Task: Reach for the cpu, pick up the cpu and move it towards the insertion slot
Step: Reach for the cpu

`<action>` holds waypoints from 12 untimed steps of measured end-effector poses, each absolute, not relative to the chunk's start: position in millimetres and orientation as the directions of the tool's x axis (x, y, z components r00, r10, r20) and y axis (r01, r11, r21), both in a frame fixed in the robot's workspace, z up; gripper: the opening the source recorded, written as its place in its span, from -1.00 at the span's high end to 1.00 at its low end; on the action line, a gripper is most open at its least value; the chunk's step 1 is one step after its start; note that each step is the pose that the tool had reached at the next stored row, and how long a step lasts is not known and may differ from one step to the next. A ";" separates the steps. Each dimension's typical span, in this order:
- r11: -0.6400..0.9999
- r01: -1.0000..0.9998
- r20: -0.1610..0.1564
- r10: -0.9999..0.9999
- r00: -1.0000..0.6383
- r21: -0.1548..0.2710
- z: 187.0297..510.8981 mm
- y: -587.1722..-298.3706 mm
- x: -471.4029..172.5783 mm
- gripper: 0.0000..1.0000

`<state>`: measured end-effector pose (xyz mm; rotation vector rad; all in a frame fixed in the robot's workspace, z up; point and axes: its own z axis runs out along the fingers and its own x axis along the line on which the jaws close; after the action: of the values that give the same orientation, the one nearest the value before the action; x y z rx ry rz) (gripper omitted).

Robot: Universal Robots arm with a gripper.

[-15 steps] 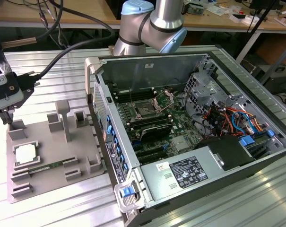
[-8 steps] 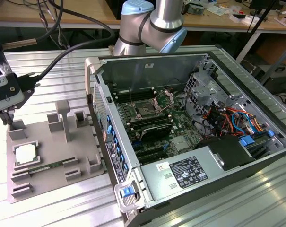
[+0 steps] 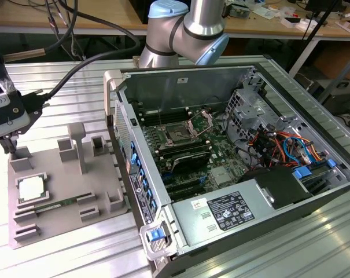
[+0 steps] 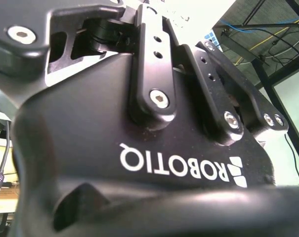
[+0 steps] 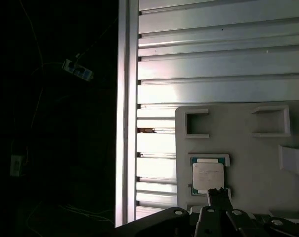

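1. The cpu [image 3: 33, 186] [image 5: 207, 176] lay flat, silvery top up, in a square framed pocket of the grey tray [image 3: 65, 174], close to the tray's edge on the exterior view's left.
2. The gripper [image 3: 11, 146] hung over the tray's far corner on that same side, near the cpu and not holding it. It was shut, with nothing in it.
3. The tray sat on the slatted metal tabletop [image 3: 59, 87], just beside the open computer case [image 3: 180, 87].
4. The insertion slot [image 3: 177, 134] sat on the green board inside the case, its metal bracket tilted up, well apart from the cpu.
5. The arm's silver-and-blue joint [image 3: 189, 29] rose behind the case's far wall.
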<state>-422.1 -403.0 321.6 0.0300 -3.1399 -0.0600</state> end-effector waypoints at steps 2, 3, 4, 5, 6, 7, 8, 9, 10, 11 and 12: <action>0.999 -0.019 0.001 -0.019 -1.000 0.038 321.3 -403.0 -422.1 0.79; 0.999 -0.019 0.000 -0.019 -1.000 0.038 320.9 -403.0 -422.1 0.79; 0.999 -0.019 0.001 -0.019 -1.000 0.038 320.7 -403.0 -422.1 0.79; 0.999 -0.019 0.000 -0.019 -1.000 0.038 320.5 -403.0 -422.1 0.79; 0.999 -0.019 0.001 -0.019 -1.000 0.038 320.3 -403.0 -422.1 0.79; 0.999 -0.019 0.001 -0.019 -1.000 0.038 320.0 -403.0 -422.1 0.79; 0.999 -0.019 0.001 -0.019 -1.000 0.038 319.8 -403.0 -422.1 0.79; 0.999 -0.019 0.001 -0.019 -1.000 0.038 319.6 -403.0 -422.1 0.79; 0.999 -0.019 0.001 -0.019 -1.000 0.038 319.4 -403.0 -422.1 0.79; 0.999 -0.019 0.001 -0.019 -1.000 0.038 319.3 -403.0 -422.1 0.79; 0.999 -0.019 0.001 -0.019 -1.000 0.038 319.0 -403.0 -422.1 0.79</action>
<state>-422.1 -403.0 319.0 0.0300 -3.1399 -0.0601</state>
